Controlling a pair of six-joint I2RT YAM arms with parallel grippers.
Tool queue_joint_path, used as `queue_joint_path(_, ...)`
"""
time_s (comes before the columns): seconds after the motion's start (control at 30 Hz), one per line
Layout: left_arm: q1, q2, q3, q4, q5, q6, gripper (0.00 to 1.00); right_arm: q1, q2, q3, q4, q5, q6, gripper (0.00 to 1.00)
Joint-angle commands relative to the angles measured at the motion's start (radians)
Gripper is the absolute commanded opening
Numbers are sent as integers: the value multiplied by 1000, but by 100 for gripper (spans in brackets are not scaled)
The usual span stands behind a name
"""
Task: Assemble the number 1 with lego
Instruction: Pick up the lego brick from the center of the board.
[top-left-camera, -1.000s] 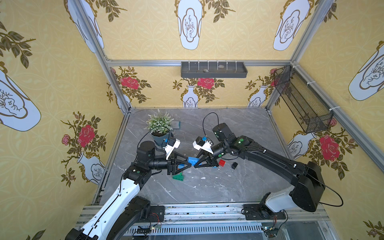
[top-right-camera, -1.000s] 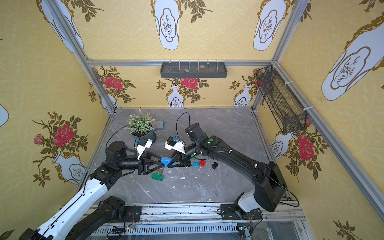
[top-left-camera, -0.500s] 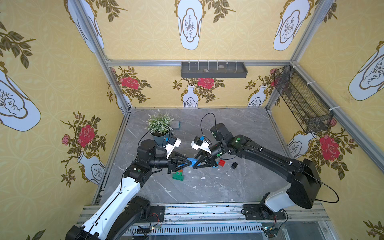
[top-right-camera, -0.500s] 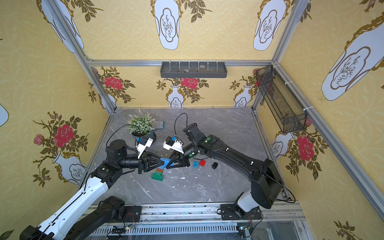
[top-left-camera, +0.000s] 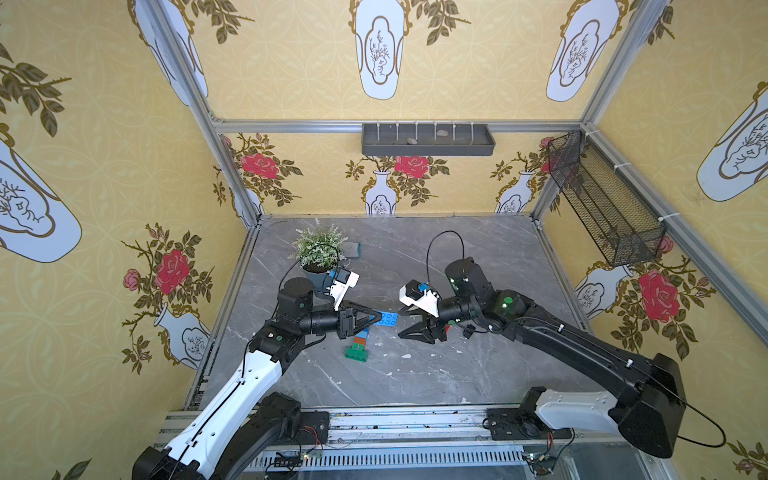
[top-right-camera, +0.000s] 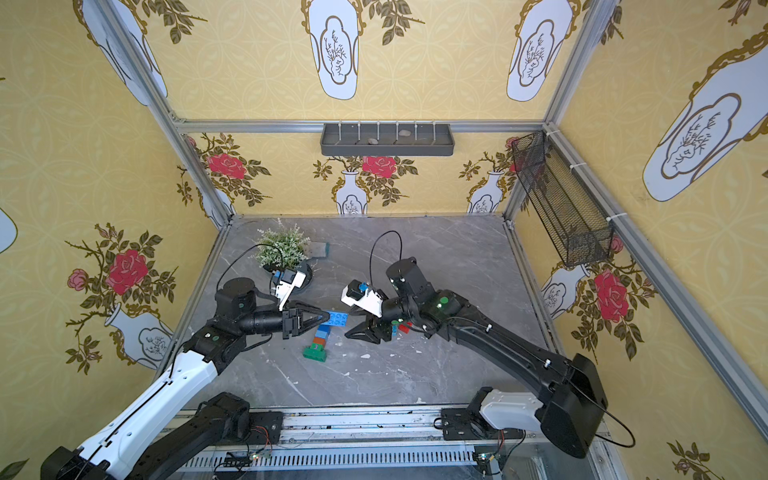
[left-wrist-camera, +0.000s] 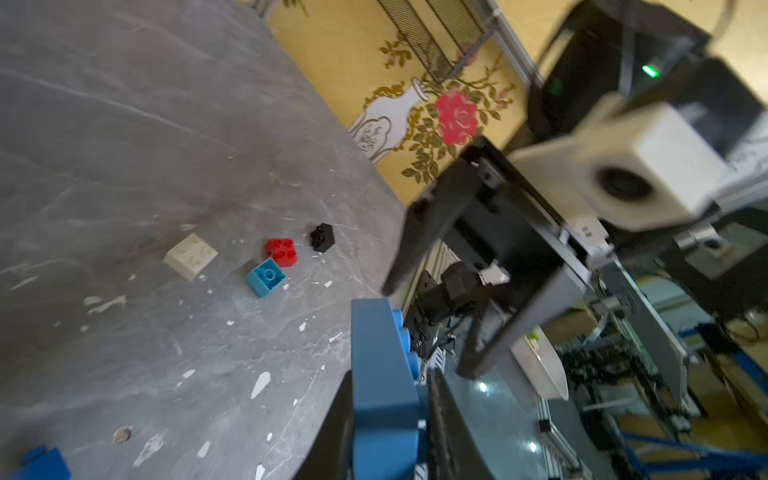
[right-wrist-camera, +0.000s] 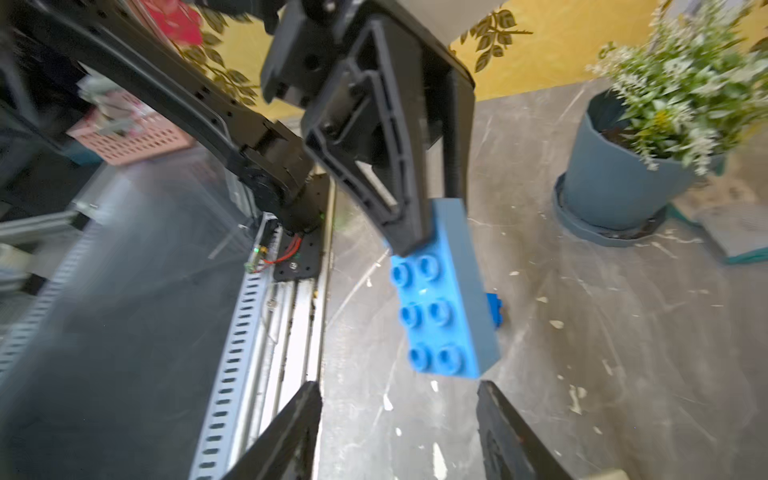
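Observation:
My left gripper is shut on one end of a long blue lego brick, held level above the table; in the left wrist view the brick is clamped between the jaws. My right gripper stands open just right of the brick's free end, not touching it; in the right wrist view the brick hangs ahead of the gripper's spread fingers. Below lies a stack of a long green brick with orange-brown, green and light blue squares. White, red, light blue and black bricks lie loose.
A potted plant stands at the back left of the grey table, with a grey pad beside it. A small blue brick lies on the table under the held one. A wire basket hangs on the right wall.
The left gripper shut on the long blue brick. The right gripper, which held the brick's other end, opened and drew back to the right.

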Motion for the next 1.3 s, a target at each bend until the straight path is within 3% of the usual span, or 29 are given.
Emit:
queue_joint_path(0.0, -1, 26, -37, 73, -44, -212, 9, 73, -17, -33, 132, 319, -148, 63)
queue_joint_path(0.1, -2, 39, -60, 160, -27, -293, 9, 119, 18, -28, 177, 372, -193, 63)
queue_joint_path(0.27, -2, 26, -58, 174, -23, -315, 10, 168, 72, -21, 234, 456, -262, 64)
queue_joint_path(0.47, -2, 9, -71, 173, -10, -314, 10, 170, 100, -7, 235, 446, -266, 53)
queue_joint_path(0.63, -2, 2, -80, 173, -6, -313, 11, 170, 100, -16, 258, 460, -248, 55)
queue_joint_path(1.07, -2, -2, -80, 190, 32, -321, 13, 169, 112, -9, 261, 434, -242, 34)
queue_joint_path(1.1, -2, -4, -81, 189, 32, -321, 17, 169, 111, -10, 256, 430, -243, 33)
queue_joint_path(1.13, -2, -7, -83, 188, 32, -322, 29, 168, 110, -10, 247, 428, -244, 33)
queue_joint_path(1.17, -3, -11, -83, 178, 25, -319, 50, 167, 106, -10, 231, 424, -244, 32)
queue_joint_path(1.23, -2, -28, -78, 131, -18, -296, 78, 164, 96, -20, 195, 416, -238, 29)
queue_joint_path(1.27, -1, -45, -77, 96, -57, -279, 85, 161, 87, -32, 175, 411, -236, 28)
